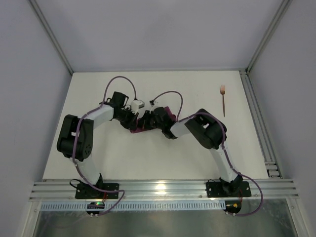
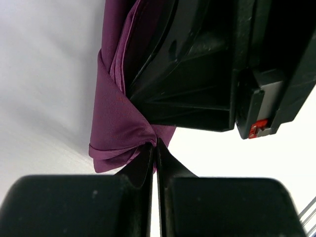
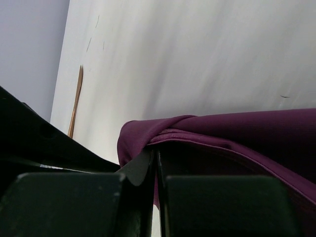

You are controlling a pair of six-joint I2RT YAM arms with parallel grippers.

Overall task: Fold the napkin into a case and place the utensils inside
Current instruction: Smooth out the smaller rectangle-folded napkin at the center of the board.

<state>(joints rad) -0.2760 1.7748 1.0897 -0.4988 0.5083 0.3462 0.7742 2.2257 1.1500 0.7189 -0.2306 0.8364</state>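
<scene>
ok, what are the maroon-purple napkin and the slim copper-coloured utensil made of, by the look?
The maroon-purple napkin looks like woven fabric, matte with faint sheen: fine weave, soft folds, stitched hem. The slim copper-coloured utensil is probably metal with a copper-tone finish: thin, straight, rigid-looking; too small to judge gloss.

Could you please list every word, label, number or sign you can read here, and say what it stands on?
None: no view shows readable text.
The maroon napkin is plain cloth, unprinted.
The copper utensil shows no marking at this size.
The red patch on the black housing in the left wrist view bears no legible characters.
</scene>
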